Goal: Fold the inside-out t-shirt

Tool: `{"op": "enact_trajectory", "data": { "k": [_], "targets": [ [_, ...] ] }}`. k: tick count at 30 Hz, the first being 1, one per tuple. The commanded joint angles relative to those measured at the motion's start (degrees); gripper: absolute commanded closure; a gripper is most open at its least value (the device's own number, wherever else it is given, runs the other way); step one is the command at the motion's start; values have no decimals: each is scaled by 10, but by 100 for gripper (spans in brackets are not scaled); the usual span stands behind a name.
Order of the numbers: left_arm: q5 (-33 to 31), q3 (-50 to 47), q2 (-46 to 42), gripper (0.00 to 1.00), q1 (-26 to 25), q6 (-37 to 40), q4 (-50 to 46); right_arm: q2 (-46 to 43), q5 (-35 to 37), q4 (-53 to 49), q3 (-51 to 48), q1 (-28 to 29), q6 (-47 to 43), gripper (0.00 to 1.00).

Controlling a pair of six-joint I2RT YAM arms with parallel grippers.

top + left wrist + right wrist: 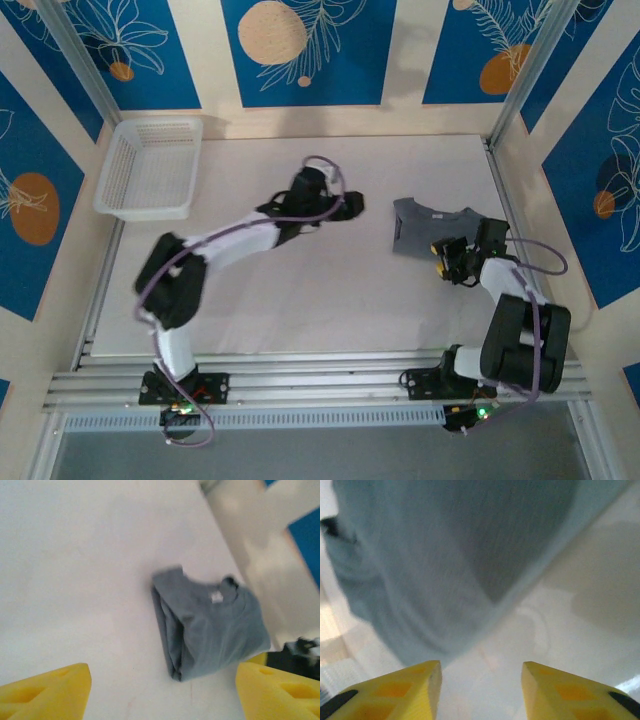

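White and bare over most of its surface, the table (pixel 300 290) is the largest thing we see. At its far left corner sits a white mesh basket (pixel 145 211). On the right half lies the slate-grey t-shirt (pixel 430 225), gathered into a compact folded bundle (in the left wrist view we make out its collar and a small pale tag) (pixel 210 630).

The left pincer (pixel 352 207) hangs over the middle of the table, apart from the shirt. Its yellow fingers are spread wide with nothing between them (pixel 162 695).

The right pincer (pixel 441 257) is at the shirt's near edge, its fingers parted and gripping nothing (pixel 480 680), with the grey cloth (pixel 445 555) just ahead of their tips.
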Motion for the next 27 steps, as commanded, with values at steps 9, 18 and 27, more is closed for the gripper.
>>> {"op": "enact_trajectory", "data": {
  "k": [9,18,27],
  "targets": [
    [-47,-255,-235,26,-3,20,51,215,93,47,174,4,-63,80],
    [-84,-302,-316,26,13,24,8,363,144,-15,372,29,-31,78],
    [-73,-309,-315,24,44,35,4,507,225,-156,613,44,-43,70]
  ]
}}
